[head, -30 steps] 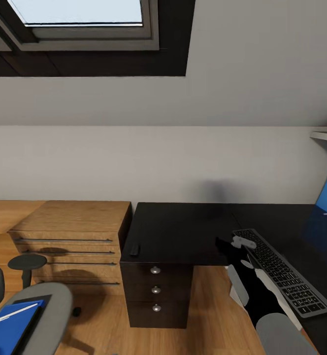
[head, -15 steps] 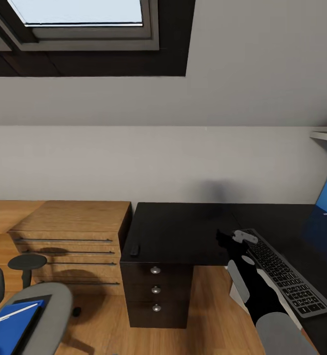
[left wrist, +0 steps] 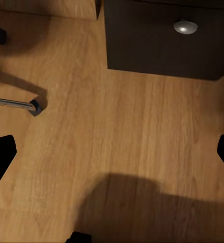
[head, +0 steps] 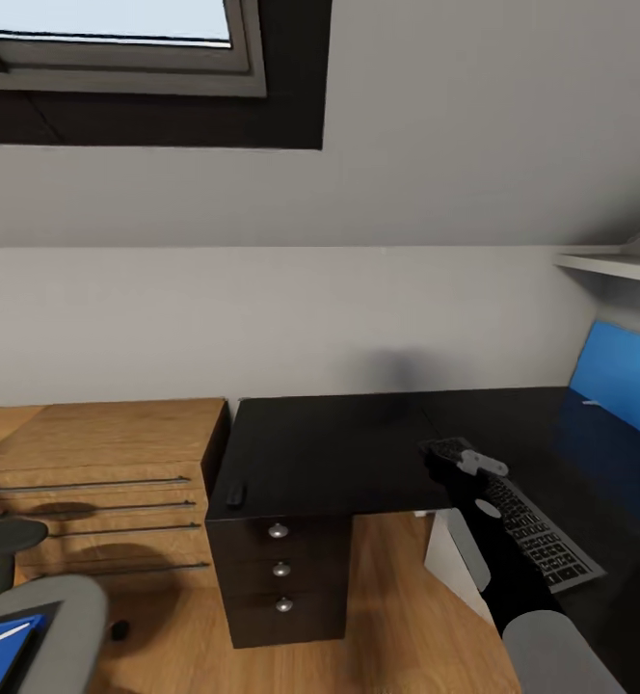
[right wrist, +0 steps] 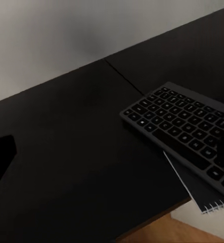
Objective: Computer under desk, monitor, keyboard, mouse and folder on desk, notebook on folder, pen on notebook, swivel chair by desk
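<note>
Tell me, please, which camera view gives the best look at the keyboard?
The right wrist view: the keyboard is close, its rows of keys are distinct, and it lies on the desk overlapping a spiral-bound pad. The head view shows the keyboard smaller, partly covered by the right arm. The left wrist view shows floor and a drawer.

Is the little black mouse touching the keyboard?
Apart. In the head view the mouse sits at the desk's left front corner, with a wide stretch of bare black desktop between it and the keyboard.
</note>
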You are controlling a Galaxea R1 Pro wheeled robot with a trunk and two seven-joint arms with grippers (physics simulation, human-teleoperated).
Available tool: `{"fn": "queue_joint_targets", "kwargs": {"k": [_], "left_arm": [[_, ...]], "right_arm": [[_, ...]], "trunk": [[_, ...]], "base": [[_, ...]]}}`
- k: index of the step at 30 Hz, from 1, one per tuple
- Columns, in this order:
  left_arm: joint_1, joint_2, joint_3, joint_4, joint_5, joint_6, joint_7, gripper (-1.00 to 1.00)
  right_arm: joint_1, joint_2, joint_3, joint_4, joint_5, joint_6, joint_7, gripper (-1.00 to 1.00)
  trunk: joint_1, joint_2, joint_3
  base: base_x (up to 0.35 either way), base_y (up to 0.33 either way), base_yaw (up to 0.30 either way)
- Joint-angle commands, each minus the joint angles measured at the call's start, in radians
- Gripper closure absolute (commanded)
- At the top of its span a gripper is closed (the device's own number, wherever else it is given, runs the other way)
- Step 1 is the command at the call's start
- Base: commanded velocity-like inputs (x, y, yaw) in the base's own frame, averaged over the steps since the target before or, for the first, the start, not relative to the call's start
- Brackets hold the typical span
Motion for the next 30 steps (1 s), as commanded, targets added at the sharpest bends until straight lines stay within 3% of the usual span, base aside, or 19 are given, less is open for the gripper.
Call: {"fn": "queue_joint_targets", "kwargs": {"k": [1,18,30], "left_arm": [[-0.001,0.001,-0.007,0.001,0.011,-0.005,0.008,-1.00],[-0.001,0.003,-0.002,0.001,0.012,-0.005,0.007,-1.00],[-0.001,0.004,-0.002,0.001,0.012,-0.005,0.007,-1.00]], "right_arm": [[0.000,0.000,0.001,-0.001,-0.006,0.005,-0.004,-1.00],[0.000,0.005,0.002,0.002,-0.006,0.005,-0.006,-1.00],[0.000,0.004,0.002,0.002,-0.003,0.004,-0.006,-1.00]], "trunk": [[0.000,-0.001,-0.001],[0.000,-0.001,-0.003],[0.000,-0.001,-0.005]], "base": [[0.000,0.000,-0.268],[0.002,0.000,-0.268],[0.275,0.000,-0.030]]}}
